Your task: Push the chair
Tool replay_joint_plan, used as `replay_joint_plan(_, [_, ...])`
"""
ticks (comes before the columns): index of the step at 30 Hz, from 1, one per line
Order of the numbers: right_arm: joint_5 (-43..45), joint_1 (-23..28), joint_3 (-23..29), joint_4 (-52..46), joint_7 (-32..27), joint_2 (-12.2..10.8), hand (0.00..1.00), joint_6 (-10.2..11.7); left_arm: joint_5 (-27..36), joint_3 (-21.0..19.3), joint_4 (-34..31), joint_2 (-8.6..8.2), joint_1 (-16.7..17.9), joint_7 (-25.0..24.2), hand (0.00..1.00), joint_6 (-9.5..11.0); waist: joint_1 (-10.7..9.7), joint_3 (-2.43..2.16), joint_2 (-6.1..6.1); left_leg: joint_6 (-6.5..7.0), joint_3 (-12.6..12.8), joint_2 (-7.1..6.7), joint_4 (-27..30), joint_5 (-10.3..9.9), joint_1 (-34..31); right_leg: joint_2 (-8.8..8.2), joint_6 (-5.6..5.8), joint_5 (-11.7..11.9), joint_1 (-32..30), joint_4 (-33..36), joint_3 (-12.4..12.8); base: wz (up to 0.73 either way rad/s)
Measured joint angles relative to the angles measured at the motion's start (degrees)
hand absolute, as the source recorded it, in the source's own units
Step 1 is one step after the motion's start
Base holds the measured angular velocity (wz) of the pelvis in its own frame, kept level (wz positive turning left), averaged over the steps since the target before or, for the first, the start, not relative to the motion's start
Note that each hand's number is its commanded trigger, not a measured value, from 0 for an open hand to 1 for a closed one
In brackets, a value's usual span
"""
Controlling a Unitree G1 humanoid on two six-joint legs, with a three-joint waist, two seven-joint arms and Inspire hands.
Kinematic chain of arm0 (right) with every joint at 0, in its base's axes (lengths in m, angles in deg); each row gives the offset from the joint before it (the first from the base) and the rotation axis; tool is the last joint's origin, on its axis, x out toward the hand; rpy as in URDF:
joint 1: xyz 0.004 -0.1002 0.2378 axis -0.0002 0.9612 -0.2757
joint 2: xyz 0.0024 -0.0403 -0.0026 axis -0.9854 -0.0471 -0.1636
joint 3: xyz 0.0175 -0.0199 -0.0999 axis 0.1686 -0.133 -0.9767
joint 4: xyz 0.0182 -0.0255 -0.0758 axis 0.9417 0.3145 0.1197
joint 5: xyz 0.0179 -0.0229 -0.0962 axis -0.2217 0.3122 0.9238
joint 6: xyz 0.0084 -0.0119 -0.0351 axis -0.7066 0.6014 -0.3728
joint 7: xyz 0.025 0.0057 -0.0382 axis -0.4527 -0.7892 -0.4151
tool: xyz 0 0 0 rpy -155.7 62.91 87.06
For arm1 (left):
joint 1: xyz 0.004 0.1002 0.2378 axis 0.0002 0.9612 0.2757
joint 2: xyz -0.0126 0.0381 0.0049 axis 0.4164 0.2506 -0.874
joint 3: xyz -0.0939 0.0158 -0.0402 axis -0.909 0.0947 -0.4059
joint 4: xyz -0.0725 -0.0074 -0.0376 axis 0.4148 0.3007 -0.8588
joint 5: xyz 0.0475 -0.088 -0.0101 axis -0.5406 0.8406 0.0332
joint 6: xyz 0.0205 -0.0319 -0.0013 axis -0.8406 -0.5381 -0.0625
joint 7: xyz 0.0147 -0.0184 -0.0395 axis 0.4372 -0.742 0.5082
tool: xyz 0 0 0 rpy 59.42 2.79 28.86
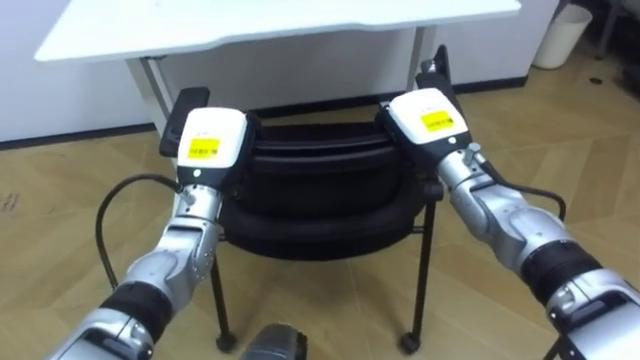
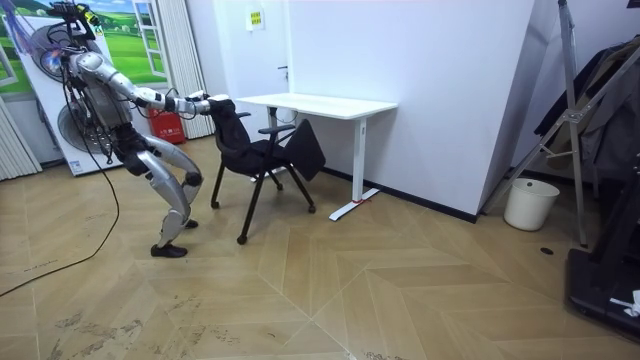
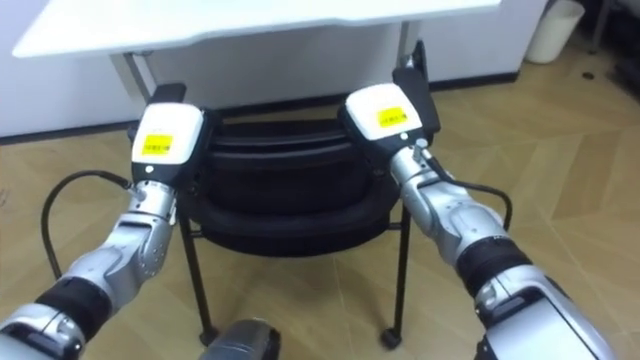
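A black chair (image 1: 320,190) with armrests stands close in front of me, its back towards me and its seat towards a white desk (image 1: 250,25). My left hand (image 1: 212,145) lies against the left top corner of the chair's back. My right hand (image 1: 428,118) lies against the right top corner. Both hands show me their backs, and their fingers are hidden beyond the chair's back. In the room view I stand with knees bent and both arms stretched out to the chair (image 2: 262,155), one foot behind the other.
The desk's legs (image 1: 155,85) stand just beyond the chair, with a white wall behind. A white bin (image 1: 565,35) stands at the far right by the wall. In the room view a dark coat rack (image 2: 600,100) stands at the right.
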Motion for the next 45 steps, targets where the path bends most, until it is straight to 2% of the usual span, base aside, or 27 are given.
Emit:
replay_joint_plan(2, [-0.12, 0.07, 0.05, 0.04, -1.47, 0.19, 1.00, -0.03, -0.03, 0.33, -1.07, 0.54, -0.27, -0.13, 1.00, 0.02, -0.05, 0.01, -0.04, -0.03, 1.39, -0.07, -6.96, 0.01, 1.36, -0.02, 0.58, -0.12, -0.01, -0.14, -0.23, 0.06])
replay_joint_plan(4, [-0.35, 0.19, 0.06, 0.38, -2.48, 0.18, 1.00, -0.08, -0.03, 0.75, -1.22, 0.84, -0.71, -0.35, 1.00, 0.13, -0.11, 0.14, -0.36, 0.52, 2.11, -0.17, -9.30, 0.15, 2.36, -0.21, 1.56, 0.05, 0.20, -0.74, -0.19, 0.05])
replay_joint_plan(7, [-0.67, 0.54, 0.06, 0.66, -3.18, 0.10, 1.00, -0.30, -0.17, 0.90, -1.88, 1.03, -0.83, -1.06, 1.00, 0.07, 0.10, -0.77, -1.05, 1.55, 2.71, -1.37, -12.05, -0.51, 3.01, -0.41, 4.02, 0.96, -0.10, -3.39, 0.58, 0.00])
replay_joint_plan(9, [-0.73, 0.52, 0.15, 0.55, -3.69, -0.13, 1.00, -0.48, -0.59, 0.91, -3.03, 1.75, -0.74, -1.46, 1.00, -0.02, 0.74, -0.91, -1.97, 1.76, 2.62, -2.73, -13.58, -0.58, 3.64, -0.52, 5.00, 1.49, -0.57, -4.46, 1.91, -0.12])
replay_joint_plan(11, [-0.73, 0.99, 0.25, 0.55, -4.18, -0.41, 1.00, -0.78, -1.24, 0.84, -3.89, 2.07, -0.46, -1.91, 1.00, -0.26, 1.80, -1.19, -2.75, 3.26, 2.54, -4.19, -14.12, -1.03, 4.59, -0.79, 5.66, 1.94, 0.42, -5.83, 2.51, -0.17])
replay_joint_plan(12, [-0.74, 1.18, 0.31, 0.52, -4.20, -0.46, 1.00, -0.79, -1.35, 0.84, -3.98, 2.15, -0.35, -2.00, 1.00, -0.24, 2.01, -1.29, -3.06, 3.52, 2.49, -4.25, -14.16, -1.20, 4.84, -1.15, 5.77, 1.95, 0.64, -5.95, 2.62, -0.07])
replay_joint_plan(14, [-0.76, 1.81, 0.39, 0.29, -4.38, -0.79, 1.00, -1.01, -1.52, 0.85, -4.08, 2.40, -0.05, -2.50, 1.00, 0.11, 2.20, -1.42, -3.60, 5.44, 2.57, -5.73, -13.96, -2.45, 6.16, -2.04, 6.91, 1.82, 2.51, -6.86, 2.64, 0.00])
replay_joint_plan(16, [-0.74, 1.69, 0.45, 0.30, -4.81, -0.76, 1.00, -1.06, -1.52, 0.78, -4.15, 2.48, -0.23, -2.52, 1.00, 0.24, 2.62, -1.48, -3.66, 6.56, 2.43, -6.55, -13.40, -3.70, 6.69, -2.51, 7.44, 2.02, 3.77, -7.08, 2.56, -0.02])
replay_joint_plan(17, [-0.70, 1.39, 0.67, 0.43, -5.28, -0.72, 1.00, -1.21, -1.51, 0.77, -4.03, 2.47, -0.86, -2.46, 1.00, 0.31, 2.62, -1.32, -3.62, 6.87, 1.62, -7.24, -12.38, -4.79, 6.55, -2.50, 7.75, 2.27, 3.64, -5.43, 2.86, 0.00])
replay_joint_plan(18, [-0.62, 1.23, 0.70, 0.49, -5.45, -0.62, 1.00, -1.30, -1.52, 0.73, -3.80, 2.45, -1.28, -2.49, 1.00, 0.49, 2.60, -1.23, -3.48, 6.99, 0.93, -7.67, -11.65, -5.32, 6.40, -2.62, 7.26, 3.33, 2.74, -3.27, 3.75, 0.15])
replay_joint_plan(19, [-0.67, 1.14, 1.11, 0.56, -5.62, -0.84, 1.00, -1.54, -1.79, 0.71, -3.24, 2.49, -2.04, -2.81, 1.00, 1.03, 2.58, -1.14, -3.40, 7.14, -0.30, -8.23, -10.47, -6.37, 6.45, -2.86, 6.71, 7.05, 0.11, 1.79, 6.53, 0.23])
replay_joint_plan(20, [-0.69, 1.30, 1.15, 1.12, -6.07, -1.09, 1.00, -1.52, -2.19, 0.72, -2.46, 2.58, -2.69, -2.85, 1.00, 1.61, 2.52, -1.01, -3.30, 7.05, -1.65, -8.16, -9.69, -7.31, 6.99, -2.09, 6.04, 11.96, -2.65, 6.63, 9.48, 0.21])
replay_joint_plan(21, [-0.89, 1.39, 1.13, 1.43, -6.15, -1.39, 1.00, -1.53, -2.22, 0.72, -2.32, 2.81, -2.82, -2.88, 1.00, 1.84, 2.65, -0.59, -2.73, 6.99, -2.46, -8.10, -9.46, -7.73, 7.30, -1.26, 6.03, 13.78, -4.21, 8.51, 11.42, 0.00])
replay_joint_plan(22, [-1.09, 1.21, 1.11, 1.40, -6.65, -1.83, 1.00, -1.55, -2.08, 0.70, -2.31, 3.56, -3.13, -2.76, 1.00, 2.50, 3.05, -0.20, -2.14, 6.68, -4.23, -7.92, -9.00, -8.43, 7.54, 1.00, 6.43, 14.28, -7.92, 10.13, 14.95, -0.23])
replay_joint_plan(23, [-0.89, 0.29, 0.93, 1.36, -6.93, -2.40, 1.00, -1.79, -1.72, 0.57, -2.27, 4.39, -3.45, -2.14, 1.00, 3.18, 3.26, 0.31, -1.31, 6.20, -6.08, -7.73, -8.84, -8.85, 7.40, 3.25, 6.50, 13.59, -12.07, 9.65, 16.78, -0.23])
replay_joint_plan(25, [-0.61, -0.72, 0.73, 1.32, -7.22, -2.86, 1.00, -2.25, -1.54, -0.02, -1.64, 4.83, -4.17, -1.63, 1.00, 3.59, 3.01, 0.46, -0.82, 5.61, -8.74, -7.78, -8.92, -9.19, 7.00, 5.23, 6.69, 13.61, -17.15, 4.41, 17.40, 0.16])
replay_joint_plan(26, [-0.66, -0.90, 0.79, 1.35, -7.49, -2.84, 1.00, -2.50, -1.44, 0.11, -0.96, 4.82, -5.09, -1.65, 1.00, 3.86, 2.65, 0.46, -0.63, 5.08, -10.50, -7.96, -8.66, -9.49, 6.70, 6.34, 6.52, 13.97, -18.92, -2.44, 18.09, 0.41])
replay_joint_plan(27, [-0.72, -1.03, 0.79, 1.40, -7.46, -2.85, 1.00, -2.60, -1.08, 0.33, -0.70, 4.80, -5.47, -1.71, 1.00, 3.82, 2.38, 0.46, -0.64, 4.63, -11.01, -7.96, -8.39, -9.74, 6.61, 6.74, 6.63, 14.38, -19.48, -6.17, 18.79, 0.52])
replay_joint_plan(28, [-0.75, -1.17, 0.79, 1.41, -7.32, -2.85, 1.00, -2.65, -0.83, 0.53, -0.36, 4.77, -5.77, -1.76, 1.00, 3.77, 2.05, 0.40, -0.74, 3.75, -11.76, -8.05, -7.49, -10.27, 6.54, 6.97, 6.99, 16.03, -20.19, -12.02, 19.95, 0.52])
replay_joint_plan(29, [-0.75, -1.28, 0.77, 1.42, -7.13, -2.83, 1.00, -2.65, -0.58, 0.63, -0.12, 4.65, -5.73, -1.71, 1.00, 3.71, 1.98, 0.15, -0.68, 2.88, -12.73, -7.86, -6.03, -11.31, 6.42, 7.43, 6.65, 18.12, -19.82, -12.29, 19.76, 0.44])
replay_joint_plan(30, [-0.75, -1.51, 0.75, 1.40, -6.89, -2.76, 1.00, -2.63, -0.44, 0.65, -0.12, 4.81, -5.69, -1.70, 1.00, 3.69, 2.13, 0.06, -0.65, 2.38, -12.89, -7.72, -5.42, -11.81, 6.13, 7.92, 6.17, 18.26, -19.60, -11.92, 19.77, 0.34])
replay_joint_plan(32, [-0.75, -3.03, 0.71, 1.47, -5.46, -2.52, 1.00, -2.53, 0.20, 0.61, -0.17, 4.73, -5.98, -1.58, 1.00, 3.12, 2.00, 0.04, -0.24, 0.89, -12.03, -5.70, -3.97, -13.23, 5.57, 8.18, 4.99, 18.55, -19.29, -10.56, 17.89, 0.24])
replay_joint_plan(34, [-0.74, -3.37, 0.60, 1.41, -5.23, -2.39, 1.00, -2.52, 0.64, 0.55, -0.14, 4.36, -6.03, -1.47, 1.00, 2.81, 1.30, 0.04, -0.48, 0.23, -12.51, -5.58, -4.26, -13.54, 5.60, 7.78, 3.46, 18.96, -18.98, -10.01, 16.89, 0.40])
replay_joint_plan(35, [-0.74, -3.63, 0.53, 1.34, -5.15, -2.30, 1.00, -2.52, 0.92, 0.55, -0.08, 4.32, -6.05, -1.08, 1.00, 2.68, 1.12, 0.10, -0.72, -0.16, -12.43, -5.15, -4.63, -13.50, 5.65, 7.76, 2.59, 18.56, -18.97, -9.65, 16.61, 0.38])
replay_joint_plan(37, [-0.90, -4.37, 0.20, 1.35, -4.96, -1.92, 1.00, -2.53, 0.99, 0.55, -0.15, 4.20, -6.38, -0.48, 1.00, 2.39, 1.23, 0.21, -0.95, -0.85, -11.86, -3.90, -5.16, -13.54, 5.55, 7.85, 1.78, 18.10, -18.89, -9.65, 15.62, 0.18])
replay_joint_plan(42, [-1.69, -5.26, 0.01, 1.18, -4.88, -1.27, 1.00, -2.52, 0.98, 0.57, -1.18, 4.01, -6.87, -0.37, 1.00, 1.26, 1.39, 0.62, -2.03, -2.19, -12.18, -3.07, -7.24, -13.12, 6.11, 7.73, 0.29, 17.17, -18.35, -9.90, 14.07, 0.16])
replay_joint_plan(45, [-1.77, -5.34, -0.01, 1.05, -4.85, -1.02, 1.00, -2.48, 0.91, 0.88, -1.35, 3.76, -6.86, 0.31, 1.00, 0.52, 0.89, 0.56, -2.02, -2.46, -12.52, -2.69, -5.97, -13.21, 6.46, 7.01, -0.71, 15.81, -17.72, -9.40, 12.19, 0.15])
